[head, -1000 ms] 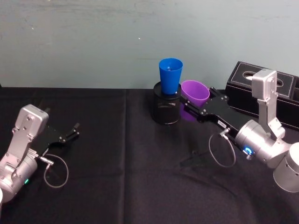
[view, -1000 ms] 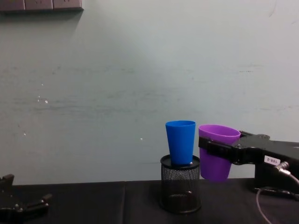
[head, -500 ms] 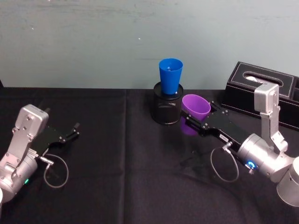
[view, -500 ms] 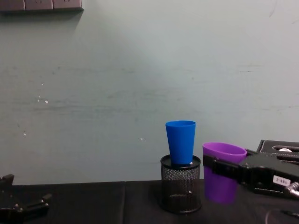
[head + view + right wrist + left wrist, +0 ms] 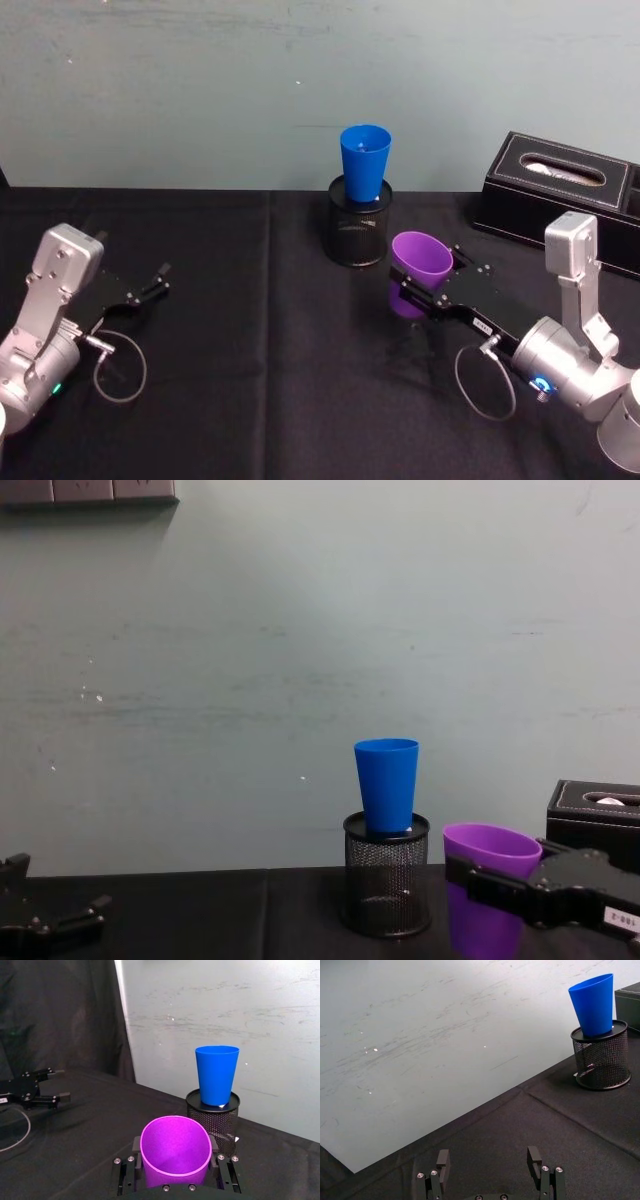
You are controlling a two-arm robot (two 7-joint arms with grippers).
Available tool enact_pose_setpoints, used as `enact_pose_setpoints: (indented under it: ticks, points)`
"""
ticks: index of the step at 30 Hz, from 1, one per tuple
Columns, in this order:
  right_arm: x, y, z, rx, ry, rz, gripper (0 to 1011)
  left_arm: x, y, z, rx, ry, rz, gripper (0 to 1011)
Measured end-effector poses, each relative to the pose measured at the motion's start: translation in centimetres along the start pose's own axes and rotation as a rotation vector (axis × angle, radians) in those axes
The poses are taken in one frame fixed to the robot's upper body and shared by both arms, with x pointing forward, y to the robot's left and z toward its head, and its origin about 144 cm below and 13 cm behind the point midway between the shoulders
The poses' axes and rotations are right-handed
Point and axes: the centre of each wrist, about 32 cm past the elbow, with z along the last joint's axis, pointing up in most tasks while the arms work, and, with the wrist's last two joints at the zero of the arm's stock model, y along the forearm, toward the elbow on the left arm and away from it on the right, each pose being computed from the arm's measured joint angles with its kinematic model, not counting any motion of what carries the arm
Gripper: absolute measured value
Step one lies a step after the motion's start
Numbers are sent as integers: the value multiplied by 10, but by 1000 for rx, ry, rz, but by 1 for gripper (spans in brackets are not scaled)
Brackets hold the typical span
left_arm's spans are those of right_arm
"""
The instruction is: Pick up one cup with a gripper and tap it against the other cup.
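Two plastic cups: right gripper pinches the purple cup; blue cup sits on one mesh holder. Left gripper spread.

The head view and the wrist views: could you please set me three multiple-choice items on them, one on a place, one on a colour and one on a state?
1. Where does the blue cup stand?
A) on the black mesh holder
B) on a white plate
C) in a wooden bowl

2. What colour is the cup that the right gripper holds?
A) blue
B) purple
C) green

3. How are the left gripper's jaws?
A) shut on a cup
B) open and empty
C) shut on a spoon

Answers:
1 A, its base sits on top of the holder.
2 B, the jaws clamp the purple cup, which is clear of the blue one.
3 B, the left wrist view shows a wide gap with nothing in it.
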Motion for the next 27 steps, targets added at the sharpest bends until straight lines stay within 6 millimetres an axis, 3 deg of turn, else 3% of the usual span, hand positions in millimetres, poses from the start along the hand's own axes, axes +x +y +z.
enact_pose_setpoints:
  ticks: [27]
  points:
    - [1,-7,-16,-34,-35,7,731,0,0,0,0,0,0,1011]
